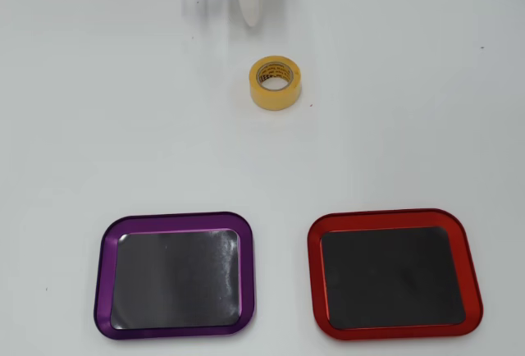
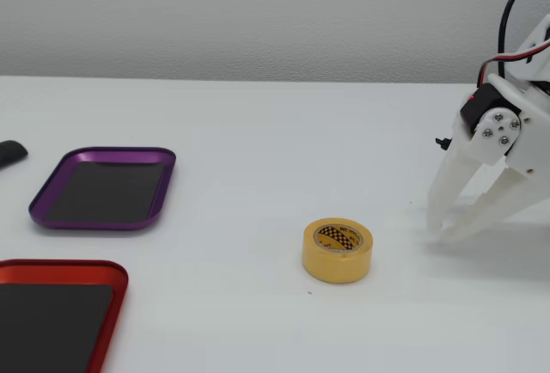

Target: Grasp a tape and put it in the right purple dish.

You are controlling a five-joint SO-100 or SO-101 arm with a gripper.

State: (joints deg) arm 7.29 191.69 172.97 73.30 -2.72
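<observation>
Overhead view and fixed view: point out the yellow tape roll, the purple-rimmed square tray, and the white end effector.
Yellow tape roll (image 1: pixel 276 84), overhead view, top rim.
Purple-rimmed square tray (image 1: pixel 105 274), overhead view, left rim.
White end effector (image 2: pixel 440 234), fixed view, between the fingertips.

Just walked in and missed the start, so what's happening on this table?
A white robot arm's gripper hangs closed just above the table, beside a yellow tape roll it has not grasped. The tape lies flat on the white table. Farther off sit a purple dish and a red tray, both empty.
</observation>
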